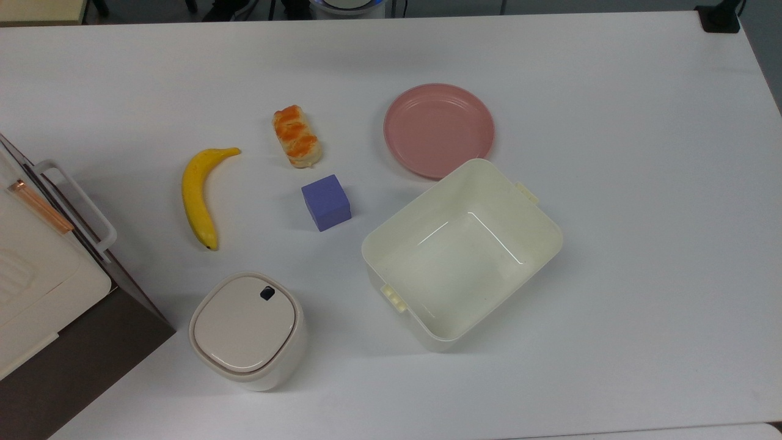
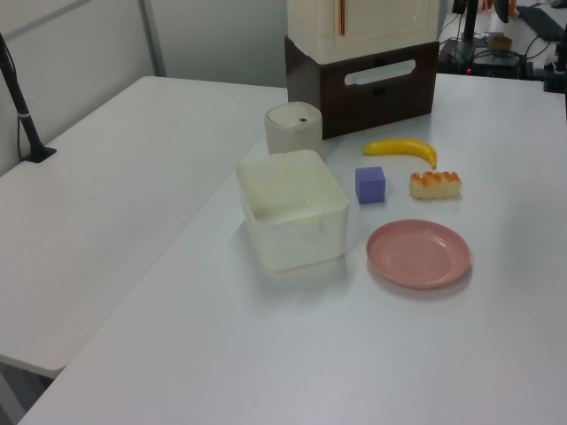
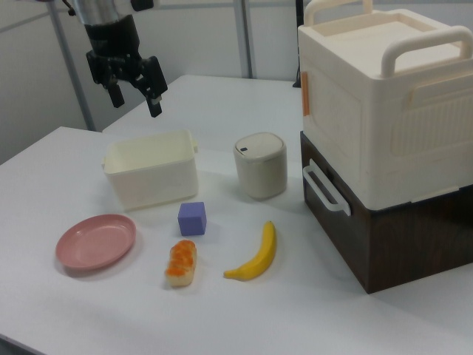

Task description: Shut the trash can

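1. The bin (image 1: 247, 330) stands on the white table (image 1: 641, 183), lid down flat, its black button (image 1: 267, 293) on top.
2. In the top view it is at the lower left, just beside the brown box (image 1: 79, 360), below the banana (image 1: 198, 195).
3. The tub (image 1: 461, 253) is to the top view's right of the bin, apart from it.
4. In the right view the gripper (image 3: 134, 100) hangs high above the table, over the tub's far side, with its fingers (image 3: 155, 103) spread and nothing between them.
5. The bin (image 3: 261, 165) is well apart from the fingers, lower and toward the right view's right.
6. The purple cube (image 1: 326, 202), the bread (image 1: 297, 135) and the pink plate (image 1: 438, 130) lie on the table apart from the bin.
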`<state>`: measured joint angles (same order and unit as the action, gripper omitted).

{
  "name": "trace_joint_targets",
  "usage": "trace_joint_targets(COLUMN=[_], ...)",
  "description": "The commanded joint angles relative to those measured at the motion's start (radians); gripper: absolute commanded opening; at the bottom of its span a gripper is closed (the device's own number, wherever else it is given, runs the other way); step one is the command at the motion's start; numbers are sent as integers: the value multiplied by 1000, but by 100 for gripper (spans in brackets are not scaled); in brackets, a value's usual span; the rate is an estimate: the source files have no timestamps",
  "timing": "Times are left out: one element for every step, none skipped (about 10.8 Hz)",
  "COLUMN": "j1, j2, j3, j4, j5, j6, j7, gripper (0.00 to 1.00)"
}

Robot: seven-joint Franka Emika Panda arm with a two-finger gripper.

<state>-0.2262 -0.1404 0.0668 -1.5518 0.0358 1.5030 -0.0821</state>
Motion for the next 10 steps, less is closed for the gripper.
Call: trace_joint_targets(j1=[5,7,11,13,13,11,8,8,8,8], j2=[48,76,87,103,110,110,110,110,110,110], j3=[-18,-18,-16,-16,-16,-16,-16,-16,-16,-16], j4=[2,4,2,1,2,2,2,2,2,2], j5=[4,3,18,33,35,47,55,55,56,56], j6=[6,52,113,127,129,135,135,135,135,135], j7=[132,160,162,162,162,160,160,160,160,159], gripper=[100,100,100,100,100,100,100,100,100,100])
